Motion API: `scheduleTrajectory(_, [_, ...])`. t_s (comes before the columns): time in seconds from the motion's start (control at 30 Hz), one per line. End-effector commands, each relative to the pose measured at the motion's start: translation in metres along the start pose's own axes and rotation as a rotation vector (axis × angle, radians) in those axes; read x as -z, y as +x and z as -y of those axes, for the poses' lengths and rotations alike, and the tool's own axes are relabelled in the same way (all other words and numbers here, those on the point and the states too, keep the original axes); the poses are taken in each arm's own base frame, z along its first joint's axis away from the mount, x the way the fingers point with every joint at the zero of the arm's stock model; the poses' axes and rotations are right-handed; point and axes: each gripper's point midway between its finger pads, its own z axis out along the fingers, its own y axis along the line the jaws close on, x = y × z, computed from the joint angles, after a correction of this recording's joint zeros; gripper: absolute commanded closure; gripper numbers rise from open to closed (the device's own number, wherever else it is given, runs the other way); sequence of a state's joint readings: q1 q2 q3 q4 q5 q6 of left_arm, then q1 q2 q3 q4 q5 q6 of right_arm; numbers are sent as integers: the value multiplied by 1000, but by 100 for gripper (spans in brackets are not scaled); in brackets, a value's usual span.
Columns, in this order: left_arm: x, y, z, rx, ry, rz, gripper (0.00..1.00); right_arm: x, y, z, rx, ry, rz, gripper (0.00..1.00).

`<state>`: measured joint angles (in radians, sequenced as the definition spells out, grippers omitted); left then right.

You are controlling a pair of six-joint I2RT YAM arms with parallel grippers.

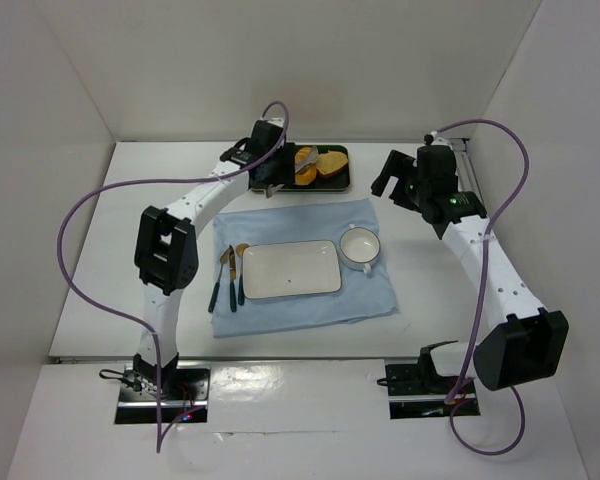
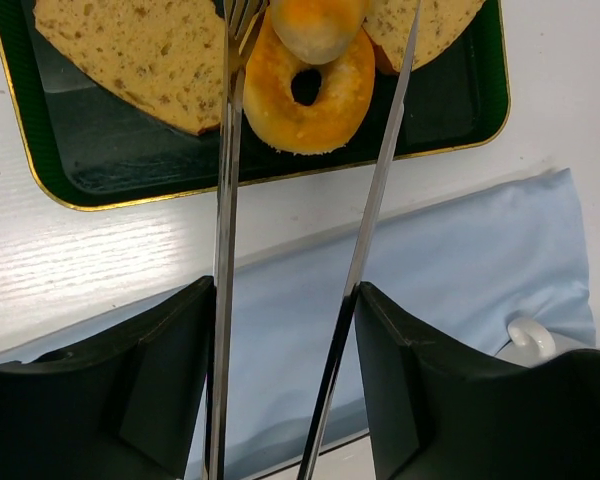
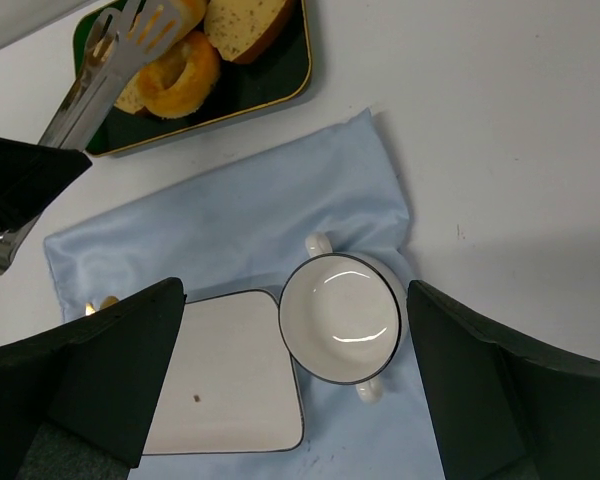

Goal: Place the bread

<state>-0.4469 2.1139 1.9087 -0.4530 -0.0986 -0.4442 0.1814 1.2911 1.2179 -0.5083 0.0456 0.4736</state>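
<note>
The bread (image 2: pixel 315 25), a small golden roll, sits between the tips of metal tongs (image 2: pixel 225 200), over the far edge of an orange ring doughnut (image 2: pixel 280 115) in the dark green tray (image 2: pixel 100 170). My left gripper (image 2: pixel 285 300) is part open around the tongs' two arms and reaches over the tray (image 1: pixel 340 185) at the back of the table. From above, the bread (image 1: pixel 305 160) shows as an orange lump at the tongs' end. My right gripper (image 3: pixel 300 370) is open and empty, hovering above the table behind the white cup (image 3: pixel 342 318).
Two flat bread slices (image 2: pixel 140 60) lie in the tray beside the doughnut. A blue cloth (image 1: pixel 300 310) carries a white rectangular plate (image 1: pixel 290 268), the two-handled cup (image 1: pixel 360 245) and cutlery (image 1: pixel 228 280) at the plate's left. White walls enclose the table.
</note>
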Motion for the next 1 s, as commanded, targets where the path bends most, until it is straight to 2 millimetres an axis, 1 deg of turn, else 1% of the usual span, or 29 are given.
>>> scheduleTrajectory(0.0, [1,-27,12,-32,37,76,32,-1,-9,-5,8,-33,38,1])
scheduleTrajectory(0.03, [1,-27,12,-32,37,77,32,-1,-9,-5,8,-33,38,1])
scheduleTrajectory(0.07, [-3,-21,10,-33,30,58,32,-2,-11,-6,8,-38,46,1])
scheduleTrajectory(0.1, [-5,-20,10,-34,27,51,32,-5,-9,-5,-1,-33,38,1])
scheduleTrajectory(0.13, [-4,-23,11,-42,30,59,34,-5,-10,-2,-6,-27,41,1])
scheduleTrajectory(0.17, [-8,-18,9,-43,24,42,34,-5,-10,-4,-6,-34,37,1])
scheduleTrajectory(0.23, [-8,-18,8,-43,15,45,36,-5,-10,-4,-6,-35,37,1])
scheduleTrajectory(0.27, [-8,-18,8,-43,15,45,40,-6,-6,-2,-5,-30,29,1])
scheduleTrajectory(0.3, [-9,-12,5,-54,8,27,42,-6,-6,-2,-5,-30,29,1])
scheduleTrajectory(0.33, [-9,-13,3,-54,-2,30,42,-6,-6,-2,-5,-30,29,1])
scheduleTrajectory(0.37, [-10,-7,1,-55,-8,12,45,-6,-6,-2,-5,-30,29,1])
scheduleTrajectory(0.4, [-10,-7,1,-55,-8,12,46,-6,-8,1,-10,-23,32,1])
scheduleTrajectory(0.53, [-10,2,-3,-67,-19,-17,49,-6,-9,-2,-20,-37,37,1])
scheduleTrajectory(0.6, [-7,-1,-2,-66,-16,-9,54,-7,-5,-1,-28,-40,25,1])
scheduleTrajectory(0.63, [-4,-1,-2,-66,-16,-9,54,-7,-5,-1,-28,-40,25,1])
scheduleTrajectory(0.67, [-4,-1,-1,-66,-7,-12,56,-8,-7,-3,-29,-45,33,1])
scheduleTrajectory(0.7, [0,-5,1,-65,-3,-2,57,-9,-3,-3,-39,-48,20,1])
scheduleTrajectory(0.77, [7,-5,2,-65,7,0,59,-10,1,-1,-39,-44,12,1])
scheduleTrajectory(0.8, [11,-8,3,-64,10,8,59,-10,-1,-3,-39,-57,17,1])
scheduleTrajectory(0.83, [18,-12,4,-63,14,20,60,-7,-3,-5,-48,-62,24,1])
scheduleTrajectory(0.87, [22,-12,4,-63,14,21,60,-8,1,-2,-48,-57,15,1])
scheduleTrajectory(0.93, [30,-19,6,-52,23,44,61,-8,0,-6,-57,-70,19,1])
scheduleTrajectory(0.97, [39,-23,7,-51,28,58,61,-8,0,-6,-57,-70,19,1])
